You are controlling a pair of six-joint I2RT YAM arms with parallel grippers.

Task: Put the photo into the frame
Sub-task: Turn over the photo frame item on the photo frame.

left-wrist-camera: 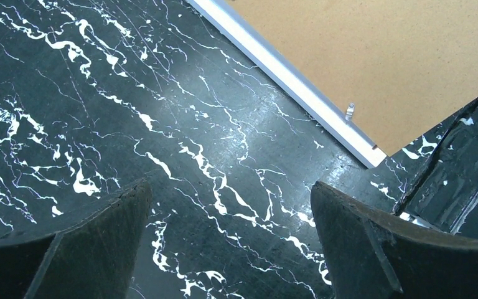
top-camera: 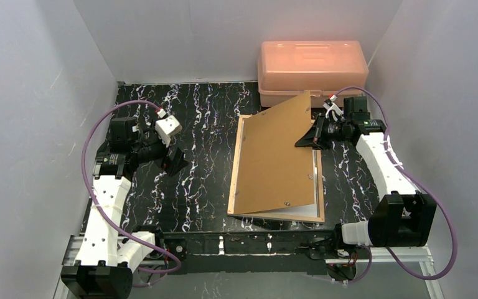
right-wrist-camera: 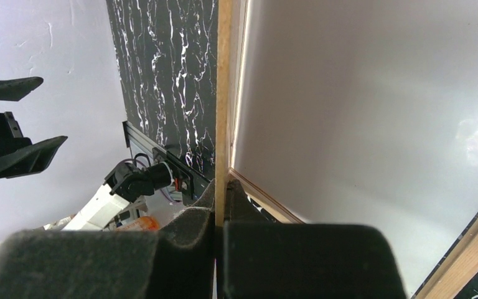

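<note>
Top external view showed the black marbled table (top-camera: 187, 187) filling the floor between white walls. At its far edge stood a translucent orange box (top-camera: 311, 68), lid down, its contents impossible to tell. In front of it, right of centre, the frame (top-camera: 234, 163) lay flat with its light wood back up. A brown backing board (top-camera: 274, 156) covered most of the frame, its near edge low and its far right corner tilted up near the box. Under the lifted side, a pale blank surface lay inside the frame; the photo could not be made out in any view. The right gripper (top-camera: 304, 140) was clamped on the board's thin right edge. The left gripper (top-camera: 175, 161) hung over bare table left of the frame, its 2 fingers (left-wrist-camera: 99, 249) wide apart, holding nothing.
</note>
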